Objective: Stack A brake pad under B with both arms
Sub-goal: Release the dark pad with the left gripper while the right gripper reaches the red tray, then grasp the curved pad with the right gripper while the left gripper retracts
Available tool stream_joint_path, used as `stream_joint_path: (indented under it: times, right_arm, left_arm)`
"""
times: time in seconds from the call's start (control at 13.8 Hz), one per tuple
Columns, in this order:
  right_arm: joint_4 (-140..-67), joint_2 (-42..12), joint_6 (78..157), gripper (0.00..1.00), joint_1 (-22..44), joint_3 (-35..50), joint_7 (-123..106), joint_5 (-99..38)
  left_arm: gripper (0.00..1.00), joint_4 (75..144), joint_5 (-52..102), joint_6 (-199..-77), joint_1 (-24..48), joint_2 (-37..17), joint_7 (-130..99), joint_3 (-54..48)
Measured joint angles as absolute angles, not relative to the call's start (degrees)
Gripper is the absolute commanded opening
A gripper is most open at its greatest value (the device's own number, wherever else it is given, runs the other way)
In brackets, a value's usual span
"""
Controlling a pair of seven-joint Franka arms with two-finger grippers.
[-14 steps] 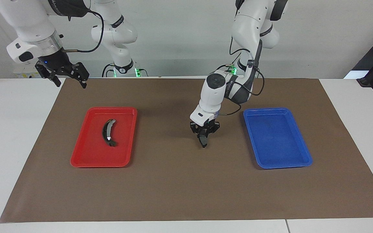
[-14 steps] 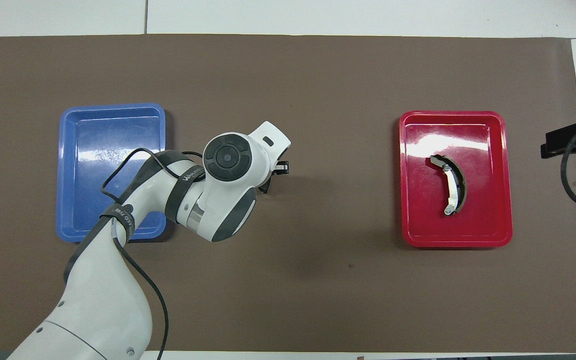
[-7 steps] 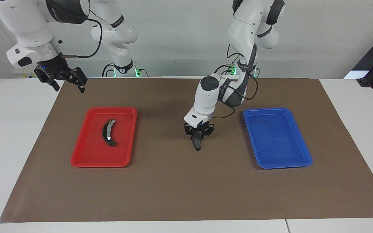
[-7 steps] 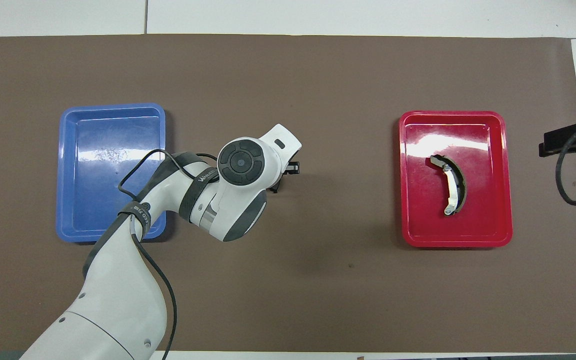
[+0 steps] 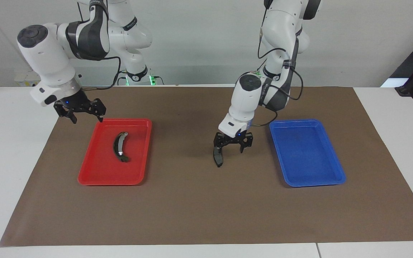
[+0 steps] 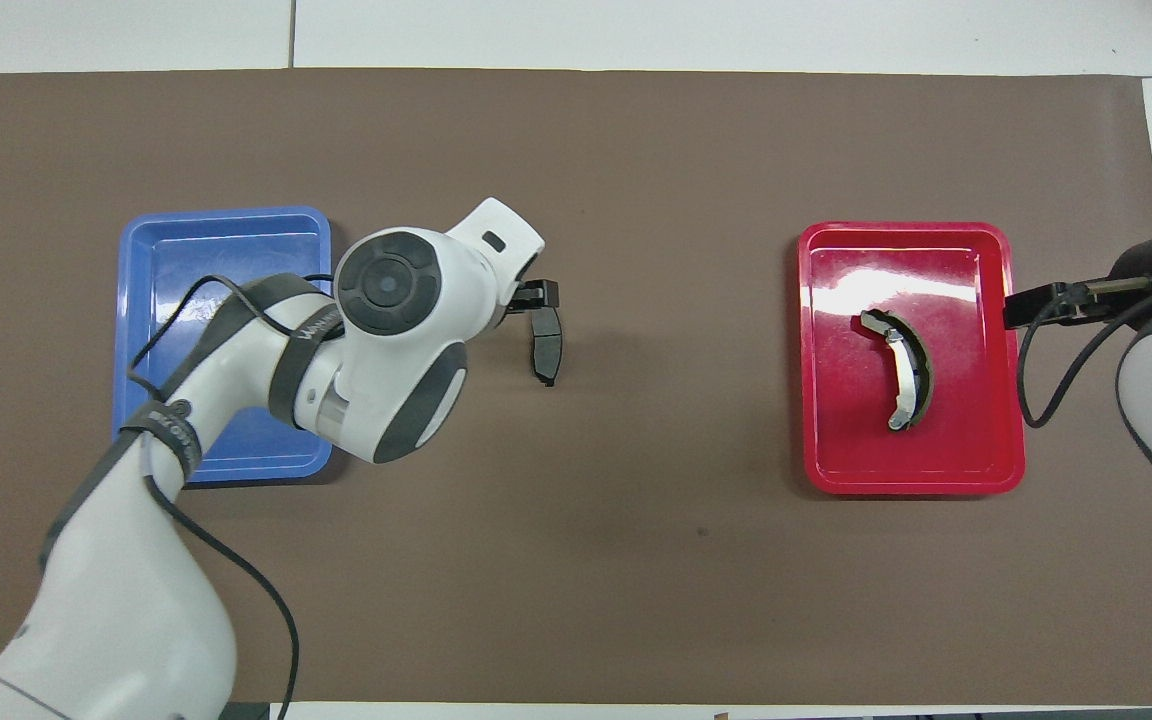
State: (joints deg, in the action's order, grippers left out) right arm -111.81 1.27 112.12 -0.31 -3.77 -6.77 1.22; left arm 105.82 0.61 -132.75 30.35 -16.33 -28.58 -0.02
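Currently | left gripper [image 5: 233, 142]: jaws standing spread, hovering over the brown mat [image 5: 199, 204] | A brake pad [image 5: 217, 157]: lying on the mat between the blue tray [image 5: 335, 168] and red tray [image 5: 95, 175], just below the left gripper | B [image 5: 119, 146]: resting in the red tray | right gripper [image 5: 82, 111]: jaws spread, hanging over the mat beside the red tray's outer side.

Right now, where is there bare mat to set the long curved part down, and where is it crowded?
Bare mat lies between the red tray and the small pad, and along the mat's edge farthest from the robots. The blue tray is bare too. Crowded: beside the pad, under the open left gripper. The right gripper hangs by the red tray's outer side.
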Motion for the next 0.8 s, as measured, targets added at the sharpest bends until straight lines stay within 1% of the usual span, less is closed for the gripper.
stream_joint_path:
  times: [0.29,0.58,0.8]
  right_arm:
    - [-121.2,-1.2,126.8,1.00,0.7,-3.6,-7.3,1.2]
    - [-125.9,-4.1,134.8,1.00,2.0,-3.3,-8.8,0.4]
    - [-128.1,-6.2,138.7,1.00,1.9,-3.3,-11.6,-0.2]
  left_arm:
    - [0.99,106.4,0.6,-124.7,19.5,-9.8,-16.0,0.4]
    - [0.99,105.9,0.6,-119.7,9.2,-5.6,-3.7,0.5]
    - [0.99,104.2,0.6,-113.5,5.1,-3.4,0.8,0.6]
